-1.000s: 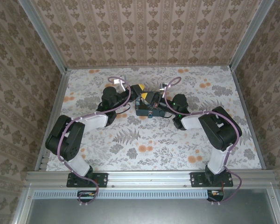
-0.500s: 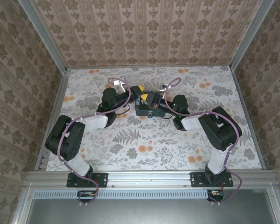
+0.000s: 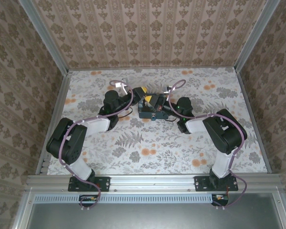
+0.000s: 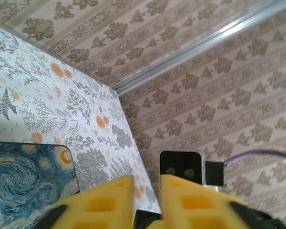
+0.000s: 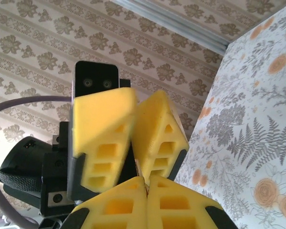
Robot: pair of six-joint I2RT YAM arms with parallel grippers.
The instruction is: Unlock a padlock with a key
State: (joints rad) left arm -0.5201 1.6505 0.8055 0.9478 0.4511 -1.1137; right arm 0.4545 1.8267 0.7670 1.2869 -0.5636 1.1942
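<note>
Both grippers meet above a dark case [image 3: 150,112] with a blue swirl-painted lid [image 4: 28,176] at mid table. My right gripper [image 5: 146,179] [image 3: 148,101] is shut, and a thin pale sliver that looks like the key [image 5: 138,168] seen edge-on sticks out of its tips. My left gripper [image 4: 147,180] [image 3: 142,90] faces it tip to tip. Its yellow fingers [image 5: 105,124] stand a narrow gap apart, with nothing seen between them in the left wrist view. A small blue padlock hangs on the front of the case.
The floral table top [image 3: 148,148] is boxed in by patterned walls with metal corner posts [image 3: 43,38]. Purple cables [image 3: 175,86] loop over both wrists. The right wrist's black mount [image 4: 181,167] sits just beyond my left fingers.
The left wrist has barely moved. Both grippers stay tip to tip over the case.
</note>
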